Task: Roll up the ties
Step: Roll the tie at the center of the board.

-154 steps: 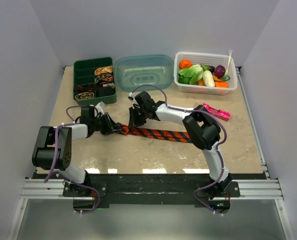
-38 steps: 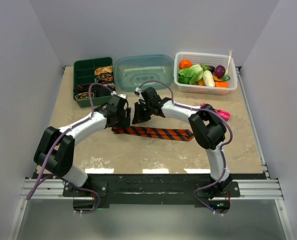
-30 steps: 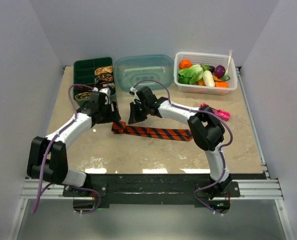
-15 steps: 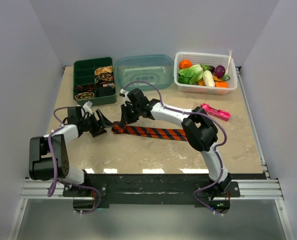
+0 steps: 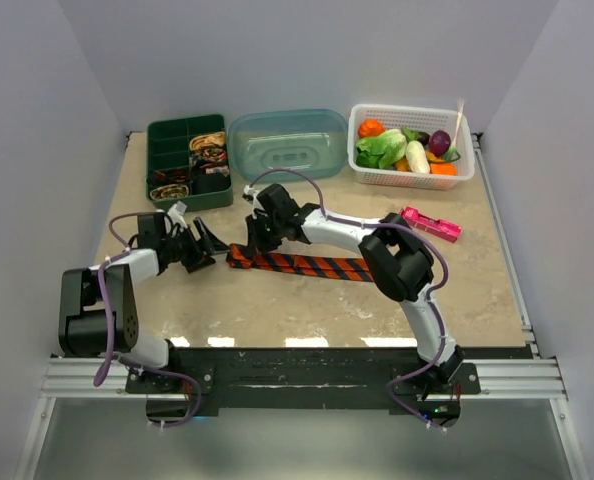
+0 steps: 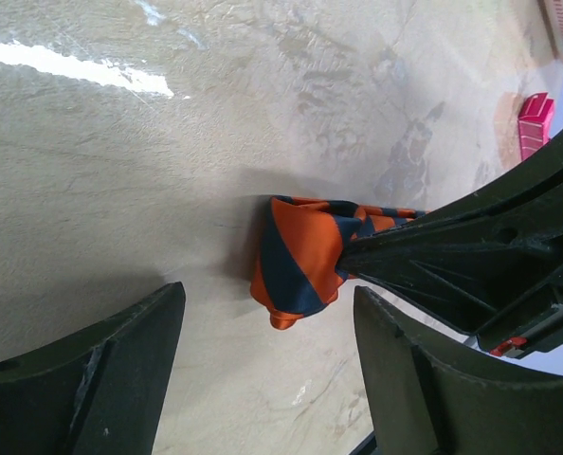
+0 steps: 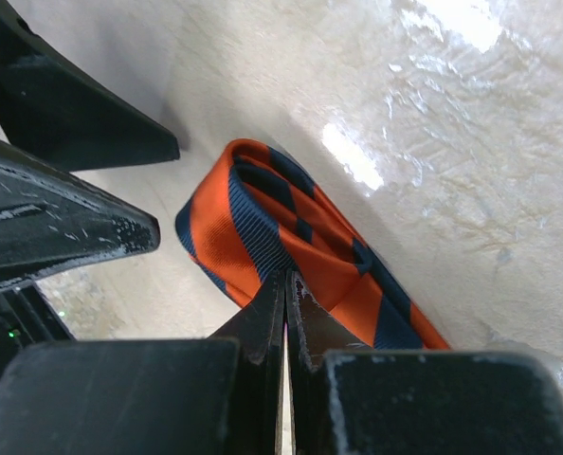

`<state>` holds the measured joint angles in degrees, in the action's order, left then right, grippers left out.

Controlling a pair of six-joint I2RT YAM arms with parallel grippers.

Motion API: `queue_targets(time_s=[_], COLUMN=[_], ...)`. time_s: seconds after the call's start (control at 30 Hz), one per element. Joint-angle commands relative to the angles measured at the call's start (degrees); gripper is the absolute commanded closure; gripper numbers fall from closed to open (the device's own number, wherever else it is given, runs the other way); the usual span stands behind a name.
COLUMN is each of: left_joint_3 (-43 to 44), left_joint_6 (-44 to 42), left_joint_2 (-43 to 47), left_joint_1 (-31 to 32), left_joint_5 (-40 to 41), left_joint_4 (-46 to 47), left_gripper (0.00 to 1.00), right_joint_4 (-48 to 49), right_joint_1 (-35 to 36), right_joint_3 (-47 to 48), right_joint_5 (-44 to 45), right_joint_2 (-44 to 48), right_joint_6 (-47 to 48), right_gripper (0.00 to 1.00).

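orange tie [image 5: 297, 264] with navy diagonal stripes, green box [image 5: 169, 137], pink gadget [image 5: 432, 223]

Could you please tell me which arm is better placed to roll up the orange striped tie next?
Probably right: the right gripper, jaws shut, touches the folded end of the orange, dark-striped fabric tie, while the left gripper, jaws open, hovers apart from it.
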<state>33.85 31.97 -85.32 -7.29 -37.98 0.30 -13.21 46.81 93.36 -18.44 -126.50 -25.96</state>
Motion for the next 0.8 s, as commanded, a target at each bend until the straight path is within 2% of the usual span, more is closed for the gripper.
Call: queue_targets(time_s=[0.0, 0.23, 0.57, 0.77], left_joint_3=[0.26, 0.17, -1.76, -2.73], left_joint_6=[0.46, 1.17, 1.87, 2.93], left_joint_2=[-1.42, -4.15, -6.08, -6.7], left_joint_1=[1.93, 5.09, 5.44, 6.41], left_joint_5=[1.94, 2.03, 1.42, -0.43], left_joint_4=[1.37, 4.45, 7.79, 11.66], left_gripper=[0.24, 0.27, 0.46, 0.48], right_joint_4=[0.38, 0.12, 0.12, -0.06], right_joint_1=[-0.05, -0.05, -0.14, -0.05], right_joint_3=[-2.92, -4.5, -5.03, -4.07], right_joint_5=[1.91, 2.0, 1.83, 1.65], right_joint_2=[-0.68, -0.77, -0.51, -0.33], right_joint_6=[1.7, 1.79, 1.7, 0.82], right_gripper=[1.0, 1.0, 1.0, 1.0])
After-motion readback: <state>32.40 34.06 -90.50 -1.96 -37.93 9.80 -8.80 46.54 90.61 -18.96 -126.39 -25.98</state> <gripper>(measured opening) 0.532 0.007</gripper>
